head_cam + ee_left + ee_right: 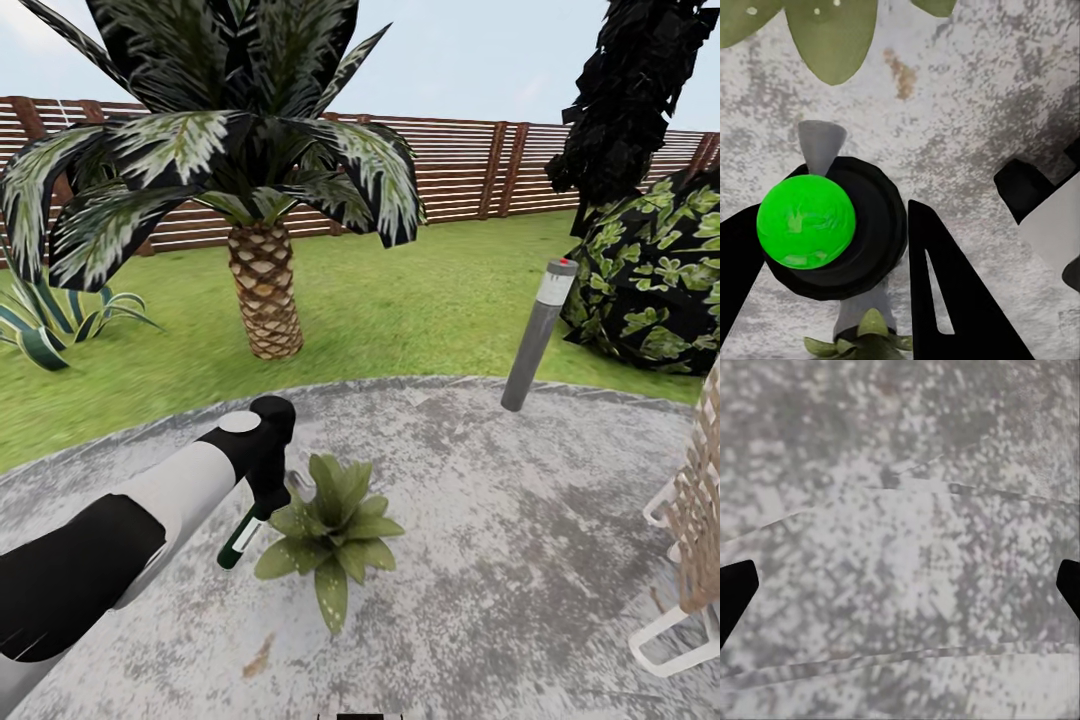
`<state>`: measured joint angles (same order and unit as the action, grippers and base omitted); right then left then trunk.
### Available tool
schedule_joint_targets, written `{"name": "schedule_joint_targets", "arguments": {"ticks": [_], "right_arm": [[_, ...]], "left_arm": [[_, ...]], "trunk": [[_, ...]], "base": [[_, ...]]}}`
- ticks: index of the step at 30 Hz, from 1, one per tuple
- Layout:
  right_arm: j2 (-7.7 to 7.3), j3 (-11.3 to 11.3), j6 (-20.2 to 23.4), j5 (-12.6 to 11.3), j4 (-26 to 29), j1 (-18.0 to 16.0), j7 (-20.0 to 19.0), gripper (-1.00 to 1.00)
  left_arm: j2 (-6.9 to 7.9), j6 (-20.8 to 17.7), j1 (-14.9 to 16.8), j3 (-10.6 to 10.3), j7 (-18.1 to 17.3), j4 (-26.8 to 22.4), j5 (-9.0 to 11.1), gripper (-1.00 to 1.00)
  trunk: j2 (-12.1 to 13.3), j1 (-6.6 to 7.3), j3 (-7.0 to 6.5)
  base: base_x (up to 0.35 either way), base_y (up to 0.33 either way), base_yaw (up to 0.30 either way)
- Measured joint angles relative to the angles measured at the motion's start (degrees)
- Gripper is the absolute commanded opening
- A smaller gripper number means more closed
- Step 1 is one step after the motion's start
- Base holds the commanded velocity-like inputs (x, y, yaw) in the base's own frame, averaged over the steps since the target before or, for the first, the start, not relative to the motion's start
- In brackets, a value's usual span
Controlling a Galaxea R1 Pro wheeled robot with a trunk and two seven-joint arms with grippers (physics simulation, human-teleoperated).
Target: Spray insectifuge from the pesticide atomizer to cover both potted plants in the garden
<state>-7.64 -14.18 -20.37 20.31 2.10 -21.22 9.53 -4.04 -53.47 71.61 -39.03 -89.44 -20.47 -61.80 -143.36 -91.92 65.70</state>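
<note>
Now | left hand [262,505] clamped on pesticide atomizer [240,536], tilted beside potted plant [335,525] | right hand fingers [736,592] apart

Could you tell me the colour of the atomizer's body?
Dark green with a white band, best seen in the head view.

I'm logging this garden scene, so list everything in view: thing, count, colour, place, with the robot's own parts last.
potted plant: one, green leaves with pale specks, on the patio, centre.
pesticide atomizer: one, dark green with a white band, held just left of the plant.
patio: one, grey speckled stone, foreground.
palm: one, scaly brown trunk, on the lawn behind the patio.
agave: one, striped green, far left on the lawn.
bollard lamp: one, grey, at the patio's back edge.
bush: one, dark leafy, right.
fence: brown slats, along the back.
wicker chair: one, beige with a white frame, right edge.
left gripper: black fingers, shut on the atomizer.
right gripper: black fingers wide apart over stone.
</note>
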Motion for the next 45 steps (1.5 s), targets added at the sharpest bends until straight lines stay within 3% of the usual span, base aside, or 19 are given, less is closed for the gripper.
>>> {"name": "schedule_joint_targets", "arguments": {"ticks": [16, 21, 24, 45], "right_arm": [[-0.01, 0.0, 0.1, -0.2, 0.1, 0.0, 0.0, 1.00], [0.00, 0.0, 0.1, -0.1, 0.0, 0.0, 0.0, 1.00], [0.02, 0.1, 0.1, -0.1, 0.0, 0.0, 0.0, 1.00], [0.07, 0.1, 0.1, -0.1, 0.0, 0.0, 0.0, 1.00]], "left_arm": [[0.36, 0.1, 0.0, 0.0, 0.0, -0.4, -0.1, -1.00], [0.20, 0.0, -0.1, 0.1, 0.0, -0.3, -3.8, -1.00], [0.20, 0.0, -0.3, 0.3, 0.0, -0.3, -4.3, -1.00], [-0.16, 0.3, 1.6, 0.7, 0.0, -0.8, -3.8, -1.00]], "trunk": [[0.0, -0.02, 0.00], [0.0, -0.02, 0.00], [0.0, -0.01, 0.00], [0.0, 0.00, 0.00]], "base": [[0.111, 0.079, -0.060], [0.006, 0.001, -0.086], [0.133, 0.113, -0.007], [0.115, 0.095, -0.004]]}}
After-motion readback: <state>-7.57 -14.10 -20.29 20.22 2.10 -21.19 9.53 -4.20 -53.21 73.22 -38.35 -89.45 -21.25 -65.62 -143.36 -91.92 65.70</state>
